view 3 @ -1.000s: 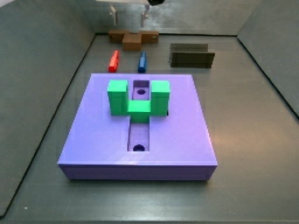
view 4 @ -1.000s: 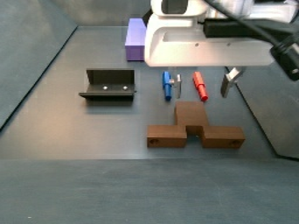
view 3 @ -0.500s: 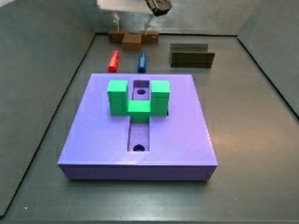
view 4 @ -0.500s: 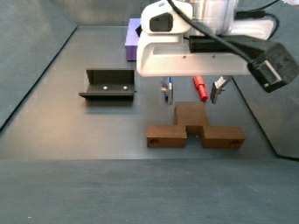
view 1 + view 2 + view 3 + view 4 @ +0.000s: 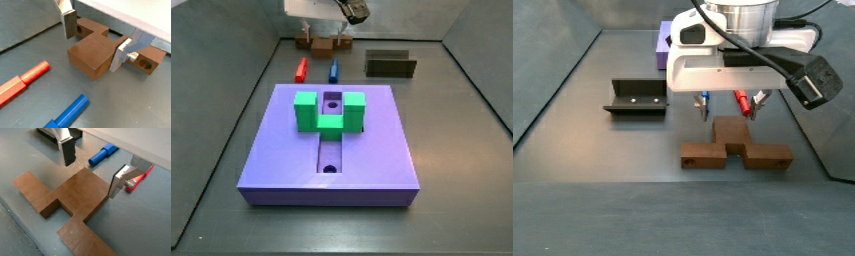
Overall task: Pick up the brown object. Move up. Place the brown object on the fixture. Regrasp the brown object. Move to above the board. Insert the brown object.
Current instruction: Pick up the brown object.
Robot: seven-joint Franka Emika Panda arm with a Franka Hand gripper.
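Observation:
The brown object (image 5: 734, 146) is a tan-brown T-shaped piece lying flat on the floor, also seen at the far back in a side view (image 5: 322, 44). My gripper (image 5: 731, 108) is open just above it. In both wrist views the silver fingers (image 5: 67, 25) (image 5: 68, 150) stand on either side of the brown object's stem (image 5: 93, 54) (image 5: 75, 198), with a gap on at least one side. The dark fixture (image 5: 635, 97) (image 5: 390, 64) stands apart from it. The purple board (image 5: 372, 150) carries a green U-shaped block (image 5: 329, 112).
A red peg (image 5: 742, 99) (image 5: 302, 69) and a blue peg (image 5: 708, 97) (image 5: 333, 71) lie between the brown object and the board, close under my gripper. They also show in the wrist views (image 5: 23, 80) (image 5: 102, 154). Grey walls enclose the floor.
My gripper has moved over the brown object and come down, so its fingers now straddle the stem. The brown object has not moved.

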